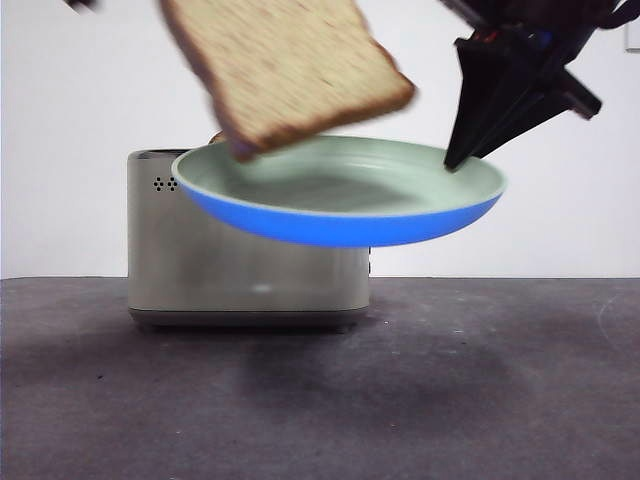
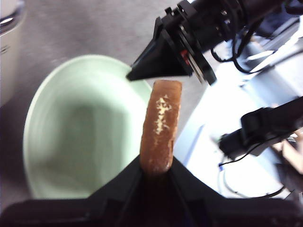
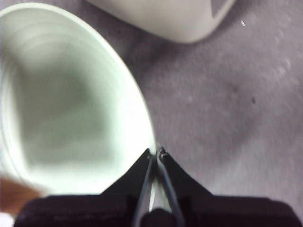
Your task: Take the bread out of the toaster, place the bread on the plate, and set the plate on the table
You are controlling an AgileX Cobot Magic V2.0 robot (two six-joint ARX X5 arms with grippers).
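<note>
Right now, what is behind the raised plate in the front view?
The toaster stands behind the plate, on the table. The plate covers its upper right part and slots, so any second slice cannot be seen clearly.

Right gripper (image 1: 458, 158): black tapered wedge jaws, orange-red insert, black cables behind.

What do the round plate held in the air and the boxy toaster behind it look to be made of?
The round mint-green plate, blue underneath, looks like glazed ceramic or melamine: smooth with a soft sheen. The boxy cream toaster looks like satin-painted metal or plastic; it shows a dull highlight.
</note>
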